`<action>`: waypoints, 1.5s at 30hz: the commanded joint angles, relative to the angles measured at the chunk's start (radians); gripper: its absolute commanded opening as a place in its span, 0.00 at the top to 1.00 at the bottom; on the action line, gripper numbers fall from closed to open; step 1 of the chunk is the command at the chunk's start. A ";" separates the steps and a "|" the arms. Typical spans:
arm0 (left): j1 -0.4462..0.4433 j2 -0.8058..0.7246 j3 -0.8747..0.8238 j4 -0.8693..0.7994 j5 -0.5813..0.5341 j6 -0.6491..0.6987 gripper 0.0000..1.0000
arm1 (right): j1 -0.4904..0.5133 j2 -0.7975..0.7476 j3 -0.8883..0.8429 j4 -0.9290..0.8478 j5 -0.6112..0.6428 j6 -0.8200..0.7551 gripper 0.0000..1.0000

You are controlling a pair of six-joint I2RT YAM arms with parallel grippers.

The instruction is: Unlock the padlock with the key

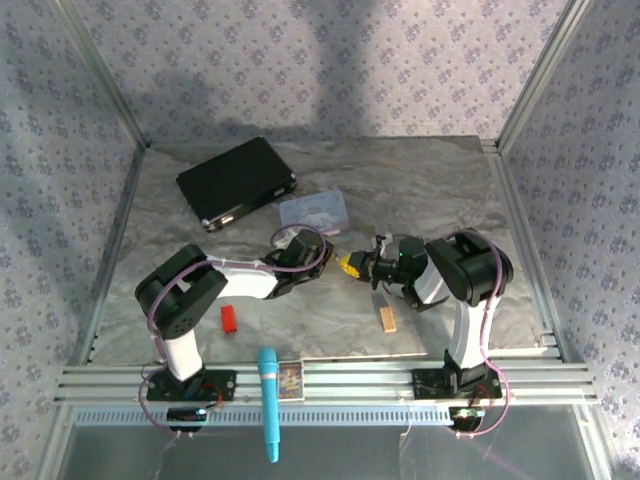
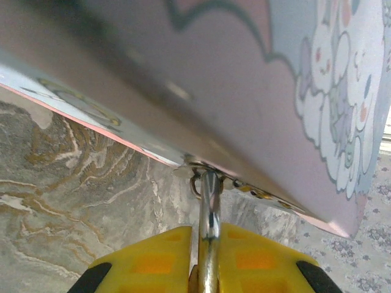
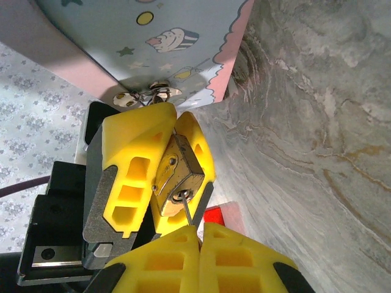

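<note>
Right end effector (image 3: 199, 231) tight on key (image 3: 187, 211), key in padlock (image 3: 176, 174)

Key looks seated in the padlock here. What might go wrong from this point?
1. The right claw holds the thin key with its tip in the keyhole of the padlock. The grip is hidden between the fingertips, so the key may slip or bend when turned.
2. The left claw grips the padlock while its shackle is hooked through the clasp of the pastel tin. Twisting may drag or tilt the tin.
</note>
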 commanded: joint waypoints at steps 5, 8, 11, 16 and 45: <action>-0.036 -0.076 0.026 0.010 0.141 0.012 1.00 | 0.011 0.006 0.080 0.049 -0.037 0.041 1.00; -0.029 -0.099 0.034 -0.014 0.136 0.037 1.00 | 0.014 0.011 0.098 0.049 -0.066 0.058 1.00; -0.020 -0.108 0.035 -0.009 0.147 0.041 1.00 | 0.016 0.014 0.098 0.050 -0.071 0.059 1.00; -0.018 -0.114 0.041 0.001 0.163 0.053 1.00 | 0.021 0.030 0.116 0.049 -0.072 0.068 1.00; -0.015 -0.138 -0.030 0.169 0.164 0.026 1.00 | 0.010 0.123 0.206 0.051 -0.087 0.178 1.00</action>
